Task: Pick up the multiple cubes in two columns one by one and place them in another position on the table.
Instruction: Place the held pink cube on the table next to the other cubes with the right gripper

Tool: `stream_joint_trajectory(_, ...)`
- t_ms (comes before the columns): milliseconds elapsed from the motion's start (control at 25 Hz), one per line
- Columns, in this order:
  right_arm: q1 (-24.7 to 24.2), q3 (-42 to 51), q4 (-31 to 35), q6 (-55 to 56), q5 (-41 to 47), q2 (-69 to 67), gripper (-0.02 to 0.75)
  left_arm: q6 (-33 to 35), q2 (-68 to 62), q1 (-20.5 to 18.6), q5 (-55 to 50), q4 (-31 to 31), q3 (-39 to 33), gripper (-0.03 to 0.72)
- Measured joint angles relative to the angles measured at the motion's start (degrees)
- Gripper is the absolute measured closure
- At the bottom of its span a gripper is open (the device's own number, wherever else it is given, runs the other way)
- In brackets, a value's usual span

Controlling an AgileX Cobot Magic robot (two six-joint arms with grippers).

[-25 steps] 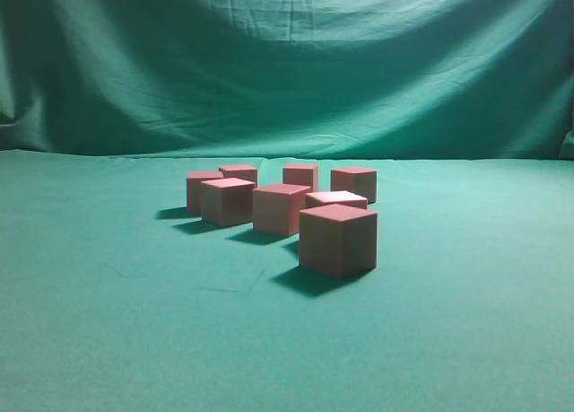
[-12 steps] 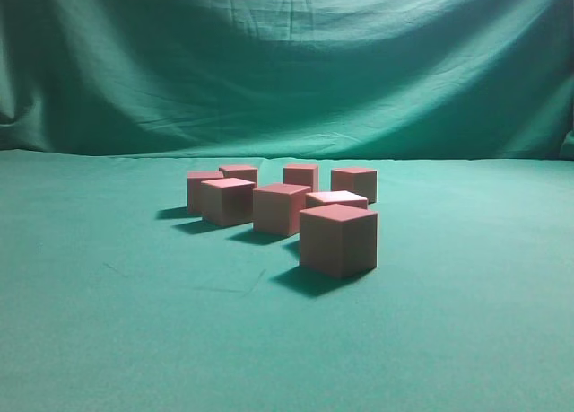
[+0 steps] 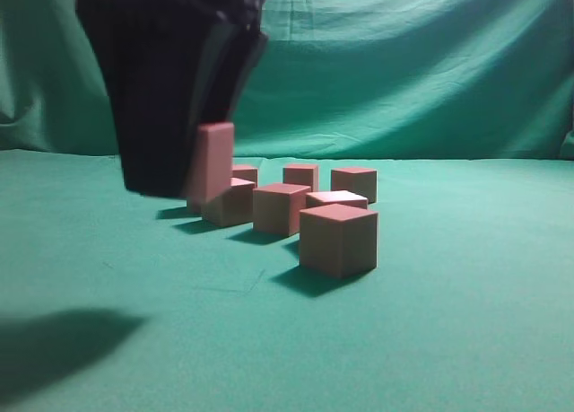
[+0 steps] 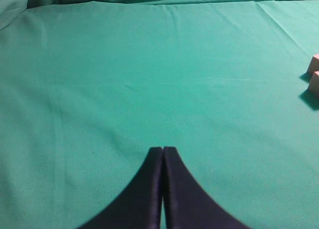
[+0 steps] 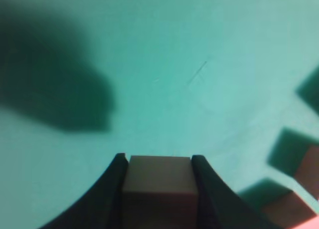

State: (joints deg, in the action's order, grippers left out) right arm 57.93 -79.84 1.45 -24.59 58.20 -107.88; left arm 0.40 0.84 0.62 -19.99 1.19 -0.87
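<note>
Cube (image 3: 214, 161) newly lowered, right pincer (image 5: 158, 181) arrived

The table (image 3: 466, 340) carries perhaps eight cubes (image 3: 337, 240), clustered near its middle.

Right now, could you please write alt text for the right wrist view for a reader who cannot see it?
Two dark fingers of the right gripper clamp a pinkish cube above the green table. A large dark shadow lies at upper left, and parts of other cubes show at the lower right edge.
</note>
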Motion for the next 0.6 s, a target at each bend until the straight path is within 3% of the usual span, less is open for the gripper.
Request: stream_joint_trajectory(600,-2.9,0.0,-0.4,-4.1,-3.0,-4.5,0.477,0.0,0.0,0.0,0.0,0.0,0.0,0.688)
